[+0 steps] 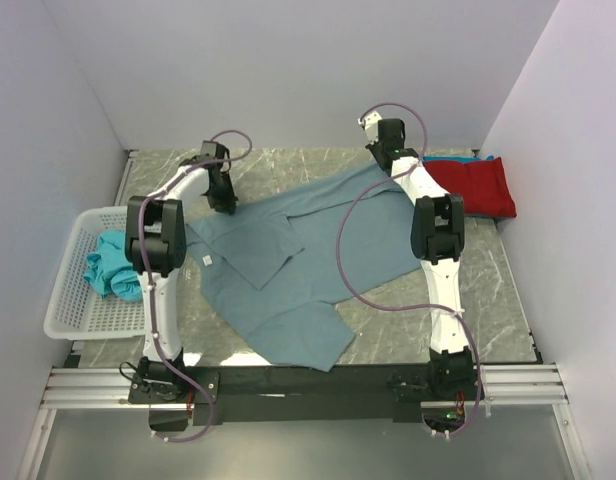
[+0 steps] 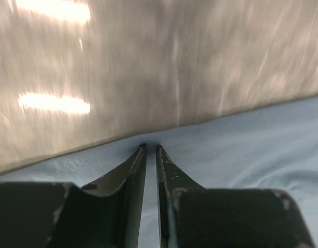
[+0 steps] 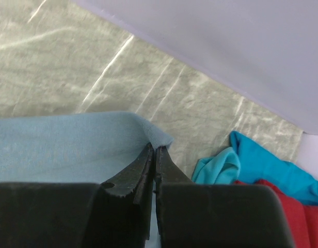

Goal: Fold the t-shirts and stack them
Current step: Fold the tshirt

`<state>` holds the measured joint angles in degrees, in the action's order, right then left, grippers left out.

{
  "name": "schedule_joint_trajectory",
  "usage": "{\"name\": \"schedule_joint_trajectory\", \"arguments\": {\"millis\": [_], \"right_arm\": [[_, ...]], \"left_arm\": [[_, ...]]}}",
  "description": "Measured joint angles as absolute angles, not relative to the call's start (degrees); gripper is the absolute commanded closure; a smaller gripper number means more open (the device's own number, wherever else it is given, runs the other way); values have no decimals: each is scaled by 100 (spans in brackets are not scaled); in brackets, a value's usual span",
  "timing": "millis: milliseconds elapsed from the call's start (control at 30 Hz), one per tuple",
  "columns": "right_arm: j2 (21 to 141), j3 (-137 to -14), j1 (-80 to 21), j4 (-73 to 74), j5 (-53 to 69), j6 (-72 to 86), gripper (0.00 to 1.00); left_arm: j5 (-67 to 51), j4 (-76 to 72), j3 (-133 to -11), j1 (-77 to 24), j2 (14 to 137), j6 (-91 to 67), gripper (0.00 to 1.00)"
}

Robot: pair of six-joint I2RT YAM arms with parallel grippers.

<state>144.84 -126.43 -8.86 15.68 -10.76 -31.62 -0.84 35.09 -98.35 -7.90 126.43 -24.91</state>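
The dusty blue-grey t-shirt lies spread and rumpled across the middle of the marble-patterned table. The left gripper nips the shirt's far left edge with its jaws at a thin slit, and the right gripper pinches its far right corner between closed jaws. A folded red t-shirt rests at the far right with a teal t-shirt showing at its edge, and another teal tee sits bunched in the white basket at the left.

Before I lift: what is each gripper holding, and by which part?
Both hold the blue-grey t-shirt: right gripper pinches a corner, left gripper is closed on its edge.
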Motion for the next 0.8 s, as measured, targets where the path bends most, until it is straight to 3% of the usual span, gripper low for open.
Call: {"name": "schedule_joint_trajectory", "arguments": {"millis": [200, 300, 333, 467, 533, 667, 800], "right_arm": [[14525, -12735, -886, 1295, -1271, -3157, 93], [14711, -13058, -886, 1157, -1428, -3131, 67], [14785, -13183, -886, 1090, -1514, -3124, 53], [14811, -13299, -860, 1026, -1667, -3083, 43], [14556, -12997, -825, 1004, -1553, -2965, 40], [13423, -11751, -674, 1361, -593, -2729, 38], [11660, -10328, -395, 2073, 1459, -3081, 38]], "left_arm": [[-276, 3905, -11483, -602, 13633, -2477, 77], [-427, 3977, -12055, -561, 13959, -2458, 73], [-475, 3983, -12160, -552, 14016, -2438, 71], [-617, 3787, -12020, -543, 13854, -2200, 49], [-609, 3461, -11528, -543, 13404, -2018, 44], [-495, 2733, -10116, -543, 11590, -1573, 1], [-705, 1444, -8545, -510, 9072, -1509, 1]]}}
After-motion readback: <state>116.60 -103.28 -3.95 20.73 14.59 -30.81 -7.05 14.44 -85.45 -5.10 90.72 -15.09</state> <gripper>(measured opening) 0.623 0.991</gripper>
